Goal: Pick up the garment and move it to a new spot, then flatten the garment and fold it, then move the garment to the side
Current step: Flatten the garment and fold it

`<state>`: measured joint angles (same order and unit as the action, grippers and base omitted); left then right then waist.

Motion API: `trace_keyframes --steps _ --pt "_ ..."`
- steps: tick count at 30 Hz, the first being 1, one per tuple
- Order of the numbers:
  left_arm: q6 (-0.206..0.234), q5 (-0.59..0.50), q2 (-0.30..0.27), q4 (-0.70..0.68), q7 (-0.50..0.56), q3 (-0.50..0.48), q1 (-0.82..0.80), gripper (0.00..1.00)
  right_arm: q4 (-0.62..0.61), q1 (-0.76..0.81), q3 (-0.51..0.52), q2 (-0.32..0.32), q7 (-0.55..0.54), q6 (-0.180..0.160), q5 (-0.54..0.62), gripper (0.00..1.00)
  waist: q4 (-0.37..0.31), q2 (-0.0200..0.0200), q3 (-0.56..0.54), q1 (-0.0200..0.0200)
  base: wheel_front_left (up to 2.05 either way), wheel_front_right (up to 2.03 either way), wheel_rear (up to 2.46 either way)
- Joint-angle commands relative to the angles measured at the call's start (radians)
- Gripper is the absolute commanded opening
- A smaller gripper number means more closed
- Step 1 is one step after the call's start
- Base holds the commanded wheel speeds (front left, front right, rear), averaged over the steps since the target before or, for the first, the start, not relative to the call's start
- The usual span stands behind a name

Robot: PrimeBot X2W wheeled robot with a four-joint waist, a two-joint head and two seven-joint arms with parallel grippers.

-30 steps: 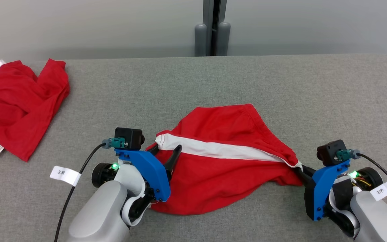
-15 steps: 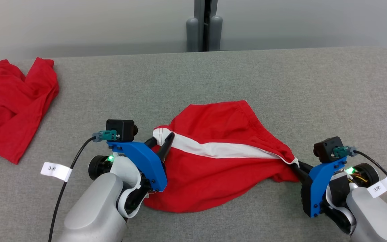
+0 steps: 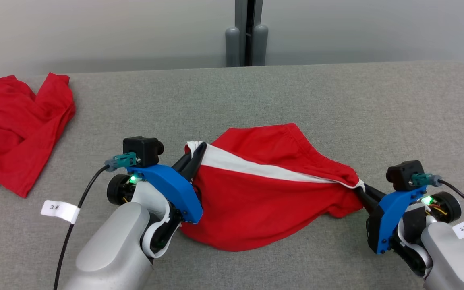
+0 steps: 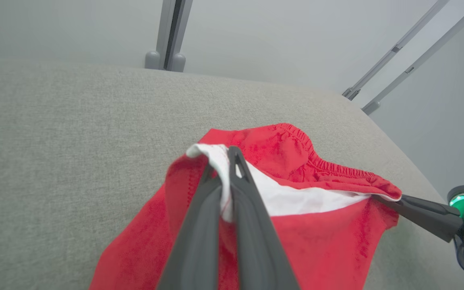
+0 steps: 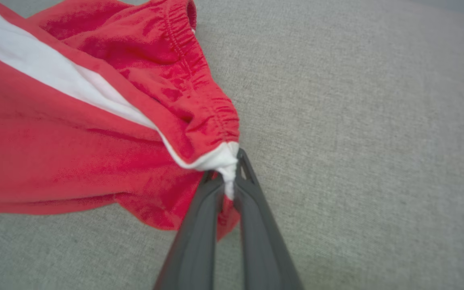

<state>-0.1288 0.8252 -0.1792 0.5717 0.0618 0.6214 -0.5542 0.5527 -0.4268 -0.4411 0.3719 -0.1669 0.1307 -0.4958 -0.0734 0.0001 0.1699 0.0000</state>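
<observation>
Currently the left pincer [image 3: 197,156] is clamping the white-striped corner of the red shorts [image 3: 264,201], the right pincer [image 3: 360,191] is pinching their waistband end, and the shorts are lying stretched between them on the grey worktop [image 3: 296,92].

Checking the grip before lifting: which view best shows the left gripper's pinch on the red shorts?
Left wrist view: left gripper shut on the red shorts' white stripe, close up. Head view shows it smaller, side-on; right wrist view shows the opposite corner.
</observation>
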Motion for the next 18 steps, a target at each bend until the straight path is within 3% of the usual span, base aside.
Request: trace_keyframes --steps 1,10,18 --pt "-0.003 0.002 -0.013 -0.024 -0.026 0.002 -0.006 0.00 -0.013 -0.009 0.017 0.007 0.024 0.000 -0.002 0.00 0.003 -0.0001 -0.006 0.0000 0.00 0.00 0.00" --pt "0.010 -0.012 -0.089 -0.229 -0.158 -0.044 0.010 0.00 -0.216 -0.007 0.150 0.020 0.136 0.000 0.028 0.00 0.005 -0.0001 -0.066 0.0000 0.00 0.00 0.00" --pt "0.082 -0.016 -0.190 -0.550 -0.172 -0.148 -0.010 0.00 -0.596 0.038 0.264 0.014 0.054 0.000 0.065 0.00 -0.005 -0.0001 -0.117 0.0000 0.00 0.00 0.00"
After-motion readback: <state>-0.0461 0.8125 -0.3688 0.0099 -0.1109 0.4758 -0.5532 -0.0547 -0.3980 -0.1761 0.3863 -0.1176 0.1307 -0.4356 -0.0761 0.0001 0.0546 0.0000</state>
